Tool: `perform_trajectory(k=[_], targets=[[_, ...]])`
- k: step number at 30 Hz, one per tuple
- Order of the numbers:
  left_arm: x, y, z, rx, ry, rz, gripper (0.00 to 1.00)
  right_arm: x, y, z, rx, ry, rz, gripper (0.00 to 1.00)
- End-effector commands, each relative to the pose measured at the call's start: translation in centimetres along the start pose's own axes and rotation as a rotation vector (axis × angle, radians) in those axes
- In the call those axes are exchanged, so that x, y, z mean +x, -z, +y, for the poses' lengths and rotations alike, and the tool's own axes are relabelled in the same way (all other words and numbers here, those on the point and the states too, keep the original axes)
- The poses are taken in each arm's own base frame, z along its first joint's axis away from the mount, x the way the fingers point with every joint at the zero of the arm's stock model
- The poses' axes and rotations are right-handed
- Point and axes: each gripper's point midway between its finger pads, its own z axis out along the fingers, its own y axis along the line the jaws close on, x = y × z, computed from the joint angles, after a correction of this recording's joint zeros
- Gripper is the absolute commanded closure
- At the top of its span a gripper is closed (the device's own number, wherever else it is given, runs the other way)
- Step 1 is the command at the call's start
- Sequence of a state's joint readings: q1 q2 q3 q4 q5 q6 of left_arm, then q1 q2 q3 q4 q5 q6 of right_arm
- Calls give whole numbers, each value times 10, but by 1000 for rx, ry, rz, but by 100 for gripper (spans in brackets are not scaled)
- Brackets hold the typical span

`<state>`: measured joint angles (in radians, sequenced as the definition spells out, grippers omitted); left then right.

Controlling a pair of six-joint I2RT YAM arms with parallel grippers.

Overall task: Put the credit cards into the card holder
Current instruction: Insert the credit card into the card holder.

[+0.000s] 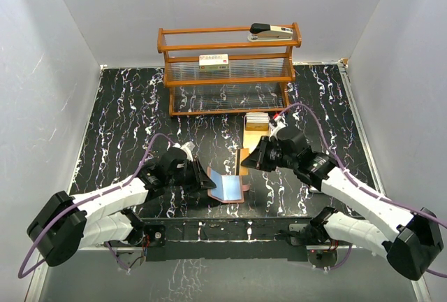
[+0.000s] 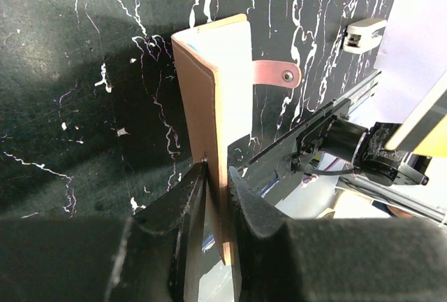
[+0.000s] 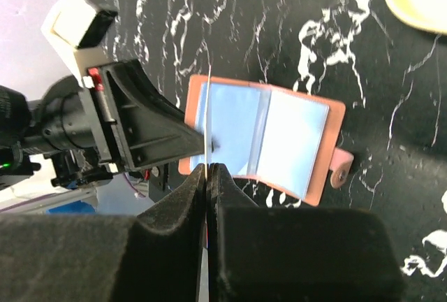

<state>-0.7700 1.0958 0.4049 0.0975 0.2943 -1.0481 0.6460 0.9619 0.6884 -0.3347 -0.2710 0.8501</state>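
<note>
Centrally: left jaws clamped on card holder (image 2: 199, 106) flap; right jaws pinching edge-on credit card (image 3: 209, 106) above open pockets.

No legible text anywhere, print on shelf box (image 1: 214, 61) too small

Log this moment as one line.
left gripper: shut on card holder | right gripper: shut on credit card, over open holder

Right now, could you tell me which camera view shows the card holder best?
Right wrist: the card holder lies open, both inner pockets facing the camera. Left wrist shows one flap edge-on; top external shows it small.
</note>
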Motion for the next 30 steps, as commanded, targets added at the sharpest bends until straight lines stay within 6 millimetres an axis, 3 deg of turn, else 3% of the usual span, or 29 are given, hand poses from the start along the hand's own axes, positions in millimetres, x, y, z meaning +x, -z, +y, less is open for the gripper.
perform_trajectory(k=[1, 10, 17, 26, 30], targets=[[-2, -1, -3, 7, -19, -10, 83, 8, -11, -5, 38, -102, -17, 100], [-3, 0, 7, -47, -44, -14, 73, 41, -46, -16, 110, -82, 56, 100], [-4, 5, 20, -109, -74, -29, 67, 64, -67, -48, 265, -52, 142, 100], [-5, 15, 46, -211, -82, -70, 62, 85, -67, -87, 384, -10, 178, 100], [-4, 17, 51, -223, -91, -80, 74, 85, -63, -90, 389, -2, 174, 100]])
